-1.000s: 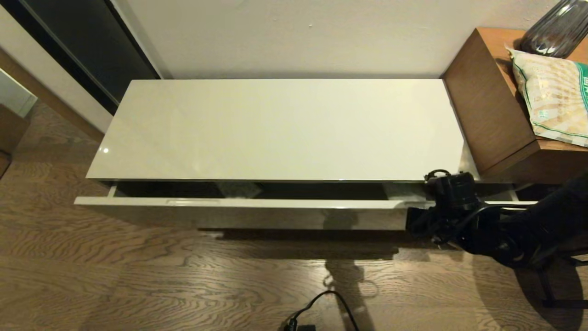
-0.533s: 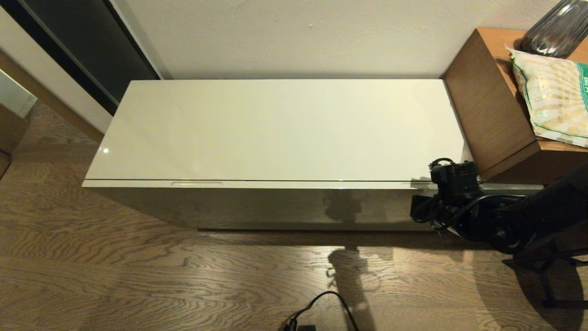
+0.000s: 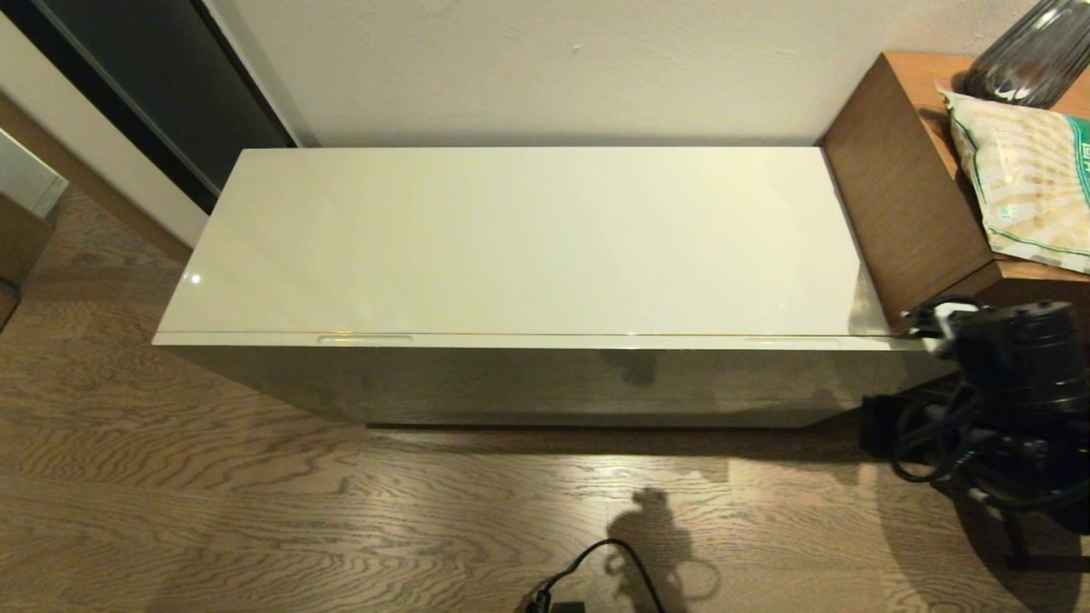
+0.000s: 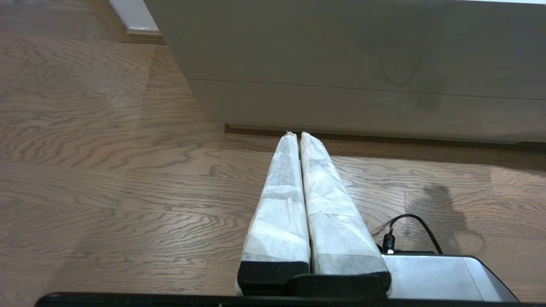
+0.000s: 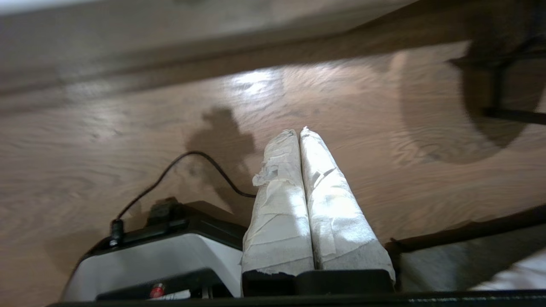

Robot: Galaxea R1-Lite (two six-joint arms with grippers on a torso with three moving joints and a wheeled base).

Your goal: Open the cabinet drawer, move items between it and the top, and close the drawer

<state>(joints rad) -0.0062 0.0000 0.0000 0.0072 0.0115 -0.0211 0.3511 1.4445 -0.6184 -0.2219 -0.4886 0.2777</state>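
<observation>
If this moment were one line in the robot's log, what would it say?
cabinet drawer: flush shut | top: bare | right gripper: fingers shut, empty, over floor | left gripper: fingers shut, empty, low before cabinet

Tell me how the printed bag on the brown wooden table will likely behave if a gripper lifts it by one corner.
The printed bag looks like soft, crinkled film, so it would probably sag rather than hold its shape. Its filled, pillowy body suggests loose contents that may shift toward the low end. It overhangs the wooden table edge, so a nudge might slide it off.
</observation>
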